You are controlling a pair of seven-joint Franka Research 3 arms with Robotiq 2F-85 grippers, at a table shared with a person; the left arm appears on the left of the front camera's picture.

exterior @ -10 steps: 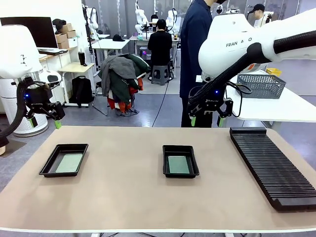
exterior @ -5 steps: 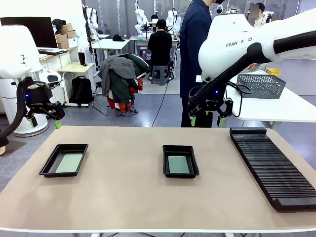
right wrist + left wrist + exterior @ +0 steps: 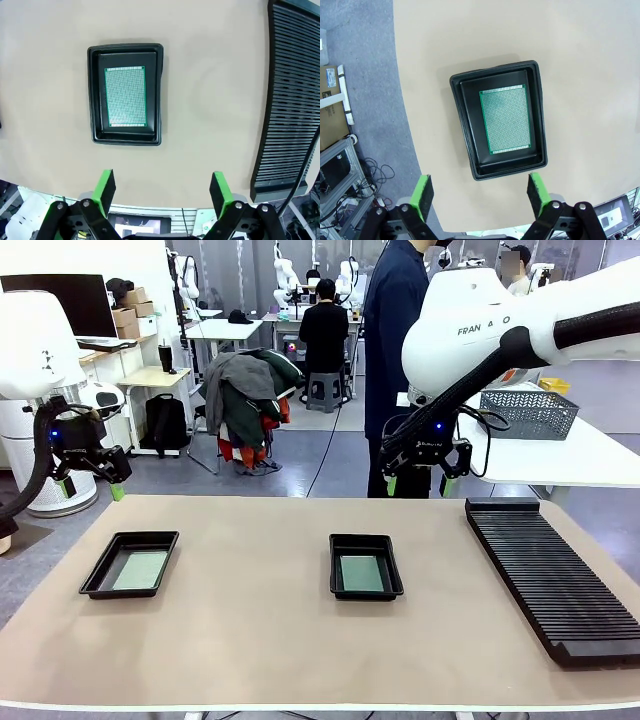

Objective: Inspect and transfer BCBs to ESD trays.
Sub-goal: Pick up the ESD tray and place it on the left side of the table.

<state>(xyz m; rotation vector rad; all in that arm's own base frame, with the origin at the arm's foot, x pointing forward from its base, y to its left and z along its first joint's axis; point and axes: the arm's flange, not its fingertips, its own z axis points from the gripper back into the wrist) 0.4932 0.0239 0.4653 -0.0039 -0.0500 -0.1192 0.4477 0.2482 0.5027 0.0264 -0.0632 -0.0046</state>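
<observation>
- Black plastic trays sit on the tan bench (image 3: 250, 640): the left tray (image 3: 131, 563) near the bench's left edge, the middle tray (image 3: 366, 566) near its centre, well apart from each other.
- Each tray holds one green circuit board lying flat on its floor. The left board (image 3: 507, 119) and the middle board (image 3: 125, 96) each leave a black margin of tray floor all round.
- Over the last second nothing on the bench has shifted: both trays, both boards and both arms sit where they sat before. Only a person far behind has moved slightly.
- The left tool (image 3: 91, 484) hangs raised beyond the bench's far-left corner, its green-tipped fingers spread apart and holding nothing; its wrist camera looks straight down on the left tray.
- The right tool (image 3: 419, 483) hangs raised over the far side of the bench, between the middle tray and the long black slotted rack (image 3: 550, 575). Its fingers are likewise spread wide and empty, with the middle tray below in its wrist view.
- My reading: with both boards seated and both arms parked and motionless, the transfer looks yet to begin.
- No board can be made out standing in the rack's slots, so both boards seem left to move.
</observation>
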